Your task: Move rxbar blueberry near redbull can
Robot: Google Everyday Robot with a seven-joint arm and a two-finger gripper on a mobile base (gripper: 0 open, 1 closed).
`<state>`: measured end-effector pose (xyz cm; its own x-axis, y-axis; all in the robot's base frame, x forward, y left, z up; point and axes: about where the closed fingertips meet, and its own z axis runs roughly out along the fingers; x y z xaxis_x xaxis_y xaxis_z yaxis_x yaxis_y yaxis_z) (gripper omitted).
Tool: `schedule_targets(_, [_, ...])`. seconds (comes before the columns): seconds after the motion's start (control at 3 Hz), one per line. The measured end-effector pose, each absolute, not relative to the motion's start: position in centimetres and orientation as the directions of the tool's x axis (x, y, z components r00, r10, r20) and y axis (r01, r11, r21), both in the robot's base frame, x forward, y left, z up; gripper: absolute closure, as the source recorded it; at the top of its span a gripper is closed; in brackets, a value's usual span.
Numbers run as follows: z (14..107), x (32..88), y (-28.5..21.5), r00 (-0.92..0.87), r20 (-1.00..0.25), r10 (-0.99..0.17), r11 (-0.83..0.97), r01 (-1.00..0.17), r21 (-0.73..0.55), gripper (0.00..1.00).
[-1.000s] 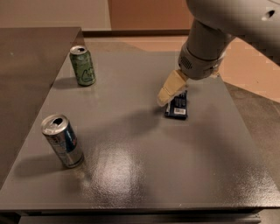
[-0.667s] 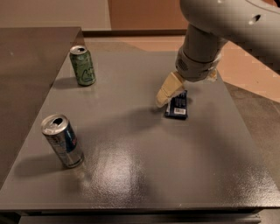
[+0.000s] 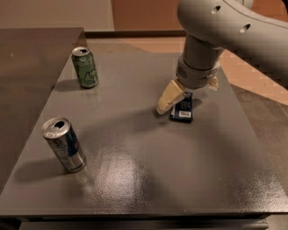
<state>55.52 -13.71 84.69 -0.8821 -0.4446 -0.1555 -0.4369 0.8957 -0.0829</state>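
The gripper (image 3: 191, 91) straddles the flat rxbar blueberry (image 3: 182, 109) — long axis near-to-far.

1. a dark grey desk (image 3: 135, 197) with a smooth, slightly glossy top fills most of the view.
2. a pale patch of reflected light (image 3: 119, 168) lies on the desk top near its front edge.
3. a darker brown surface (image 3: 27, 67) adjoins the desk on the left.
4. behind stands a pale wall (image 3: 54, 13), with a reddish-brown panel (image 3: 144, 13) beside it and a dark baseboard (image 3: 135, 33) at the foot.
5. tan floor (image 3: 252, 76) shows past the far right corner; a dark grey floor area (image 3: 270, 117) lies to the right.
6. the pincer (image 3: 191, 91) hangs low over the desk's far right part, fingers apart.
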Motion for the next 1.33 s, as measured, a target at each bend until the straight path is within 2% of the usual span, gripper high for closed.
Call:
schedule_targets(0.33, [83.8,55.4,-13.3,-0.885,-0.137,-0.444,0.896,-0.438,-0.072,0.00])
schedule_targets(0.67, [83.1,55.3,-13.0,-0.885,-0.123,-0.450,0.893,-0.446,-0.060,0.19])
schedule_targets(1.33, [82.8,55.2,-12.7,-0.885,-0.115,-0.452,0.892,-0.451,-0.041,0.64])
